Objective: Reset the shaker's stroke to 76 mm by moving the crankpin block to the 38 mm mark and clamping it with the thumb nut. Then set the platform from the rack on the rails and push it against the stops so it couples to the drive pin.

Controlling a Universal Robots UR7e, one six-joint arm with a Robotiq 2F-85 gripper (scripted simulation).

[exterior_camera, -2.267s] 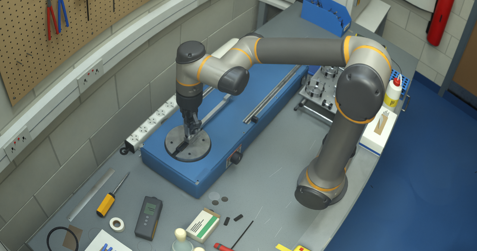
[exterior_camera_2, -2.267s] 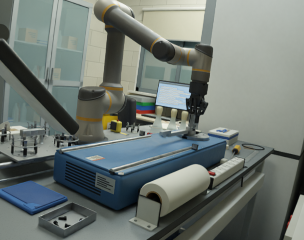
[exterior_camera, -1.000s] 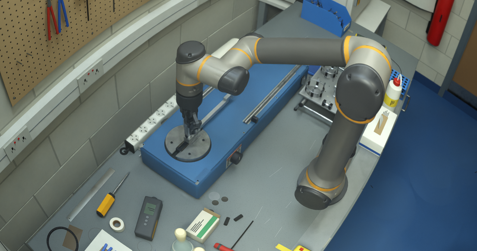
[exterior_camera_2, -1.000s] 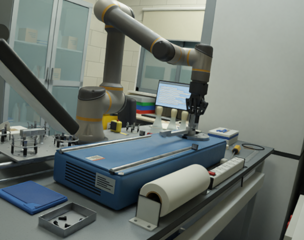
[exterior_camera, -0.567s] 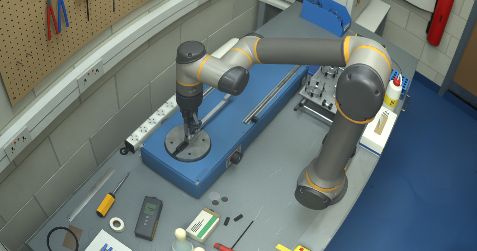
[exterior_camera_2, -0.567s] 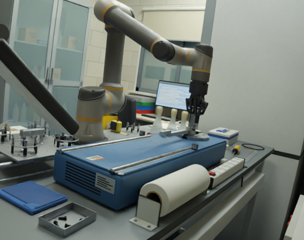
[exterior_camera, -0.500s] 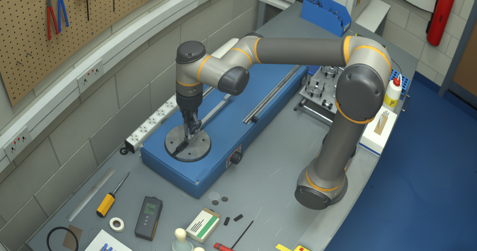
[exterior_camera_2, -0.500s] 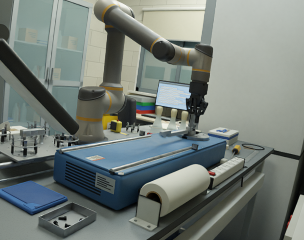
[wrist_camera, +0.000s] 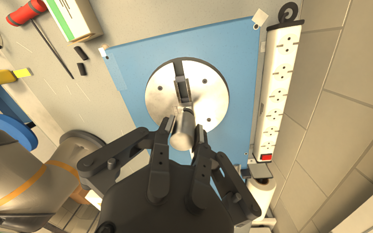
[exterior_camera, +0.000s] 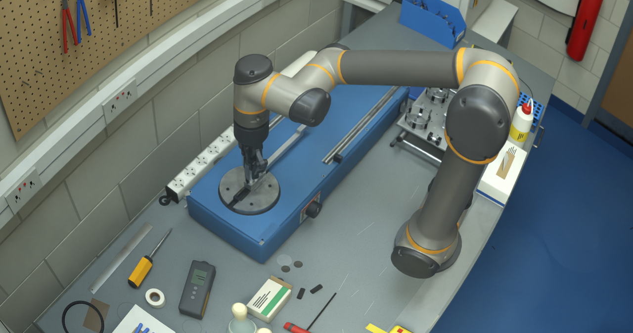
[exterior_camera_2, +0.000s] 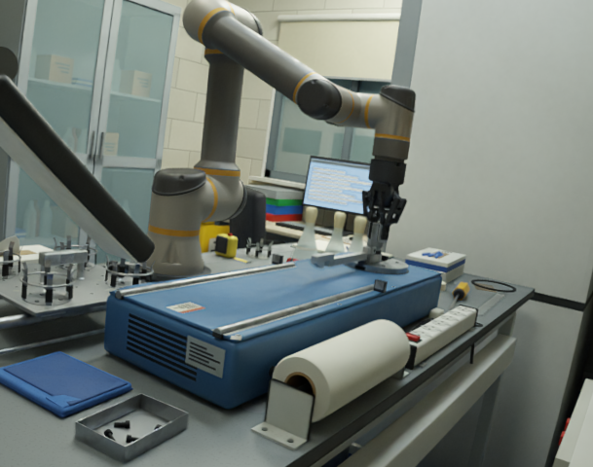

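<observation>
My gripper [wrist_camera: 183,127] [exterior_camera: 253,178] [exterior_camera_2: 378,240] points straight down over the round grey crank disc [exterior_camera: 249,190] at the near end of the blue shaker base [exterior_camera: 305,154], and it is open and holds nothing. A steel cylindrical pin [wrist_camera: 182,130] stands between its fingers on the crankpin block [wrist_camera: 182,91], which sits in the disc's radial slot. A grey connecting rod [exterior_camera_2: 337,258] runs from the disc toward the rails [exterior_camera: 360,125]. The platform with its ring clamps [exterior_camera: 422,116] rests on the rack beyond the far end of the base.
A white power strip [exterior_camera: 201,163] lies along the wall beside the base. A paper roll [exterior_camera_2: 337,369] sits beyond its far end. A screwdriver [exterior_camera: 144,267], a meter [exterior_camera: 197,288], a small box [exterior_camera: 269,299] and tape [exterior_camera: 155,297] lie on the bench nearby.
</observation>
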